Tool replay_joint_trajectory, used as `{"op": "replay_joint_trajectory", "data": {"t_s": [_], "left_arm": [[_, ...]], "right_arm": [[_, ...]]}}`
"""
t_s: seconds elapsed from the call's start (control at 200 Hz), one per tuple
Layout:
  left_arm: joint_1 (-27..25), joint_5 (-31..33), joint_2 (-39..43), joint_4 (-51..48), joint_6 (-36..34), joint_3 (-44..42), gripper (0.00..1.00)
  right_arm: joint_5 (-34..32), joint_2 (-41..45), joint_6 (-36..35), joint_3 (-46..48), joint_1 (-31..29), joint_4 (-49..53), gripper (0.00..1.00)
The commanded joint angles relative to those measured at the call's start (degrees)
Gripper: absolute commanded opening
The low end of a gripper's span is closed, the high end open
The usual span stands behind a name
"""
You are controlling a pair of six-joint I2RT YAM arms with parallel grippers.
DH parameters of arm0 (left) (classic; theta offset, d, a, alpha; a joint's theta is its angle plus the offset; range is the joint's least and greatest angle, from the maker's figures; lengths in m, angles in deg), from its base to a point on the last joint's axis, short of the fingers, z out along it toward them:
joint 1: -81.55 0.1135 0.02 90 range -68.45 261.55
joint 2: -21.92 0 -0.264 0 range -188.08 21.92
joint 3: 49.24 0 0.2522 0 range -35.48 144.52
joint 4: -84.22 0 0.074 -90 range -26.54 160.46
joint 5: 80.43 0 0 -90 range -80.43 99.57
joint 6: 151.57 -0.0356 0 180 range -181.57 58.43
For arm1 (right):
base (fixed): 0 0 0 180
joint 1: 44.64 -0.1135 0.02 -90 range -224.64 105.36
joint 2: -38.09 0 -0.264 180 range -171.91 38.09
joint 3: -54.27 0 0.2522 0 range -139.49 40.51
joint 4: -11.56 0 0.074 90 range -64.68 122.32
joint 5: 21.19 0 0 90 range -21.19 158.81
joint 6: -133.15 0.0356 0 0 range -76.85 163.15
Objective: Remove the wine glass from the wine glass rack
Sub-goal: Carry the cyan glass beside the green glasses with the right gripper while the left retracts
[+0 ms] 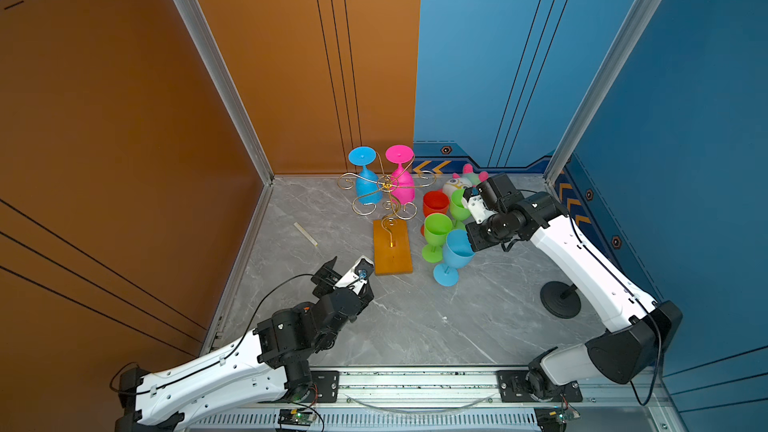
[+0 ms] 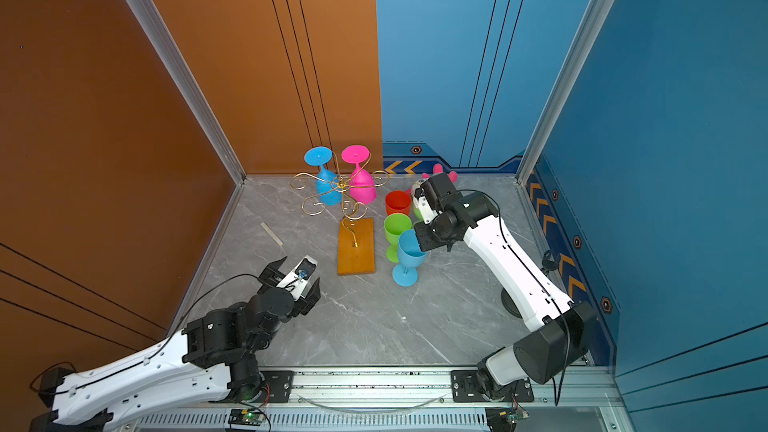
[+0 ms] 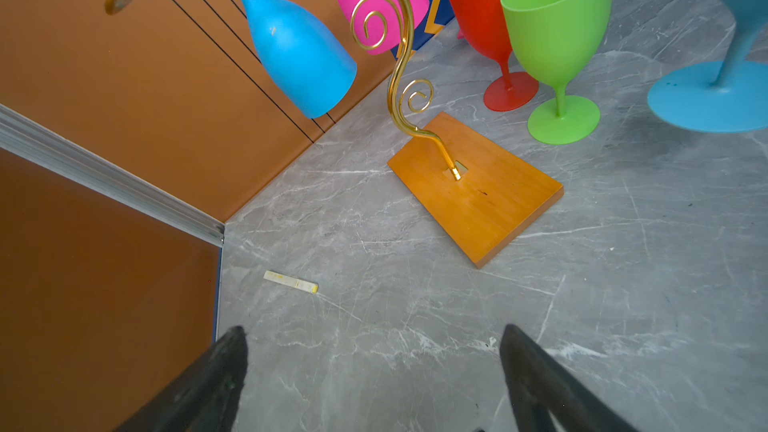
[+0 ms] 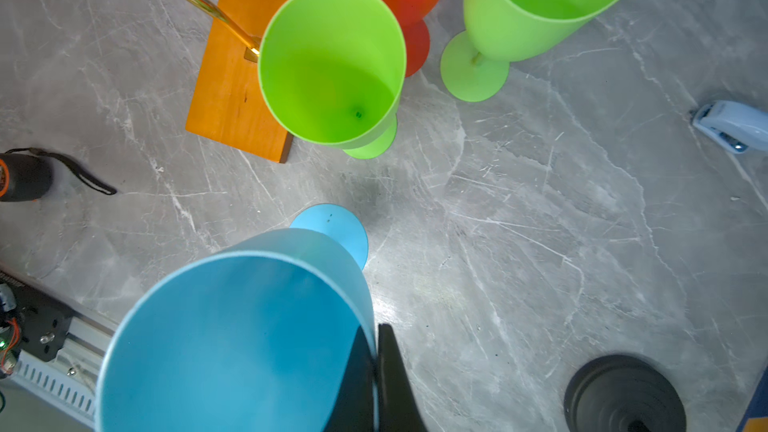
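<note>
Tabletop seen from the rail outward. Nearest, my left gripper (image 3: 372,330) hovers well above the marble table (image 3: 415,326), jaws spread wide and empty. It points at the wooden base (image 3: 478,197) of the wine glass rack (image 1: 386,187), which I judge leaves it ready for the next reach.

To the right, my right gripper (image 4: 376,342) is closed on the rim of a light-blue wine glass (image 4: 232,342), one finger inside the bowl and one outside. This pinch suits a thin wall. The glass is off the rack, tilted, with its foot in the air above the table.

Beyond it a green wine glass (image 1: 436,228), a red wine glass (image 1: 435,201) and a second green wine glass (image 1: 458,201) stand upright in a cluster, presumably the unloading area.

Farther back, a blue wine glass (image 1: 368,184) and a pink wine glass (image 1: 404,184) hang upside down from the rack's gold arms, feet uppermost. A plush toy (image 1: 455,182) lies by the far wall.
</note>
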Motion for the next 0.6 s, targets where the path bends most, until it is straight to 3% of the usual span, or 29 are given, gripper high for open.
{"op": "replay_joint_trajectory", "data": {"t_s": [0.0, 0.26, 0.596], "left_arm": [[2.9, -4.2, 0.5, -4.2, 4.9, 2.0, 0.95], [8.0, -8.8, 1.0, -4.4, 6.8, 2.3, 0.95], [9.7, -9.9, 2.0, -5.0, 7.9, 2.2, 0.99]], "right_arm": [[-4.9, -0.4, 0.6, 0.8, 1.2, 1.3, 0.00], [-8.5, -1.2, 1.4, 1.6, 3.4, -0.8, 0.00], [-9.9, -3.8, 2.3, 2.7, 6.5, -5.1, 0.00]]}}
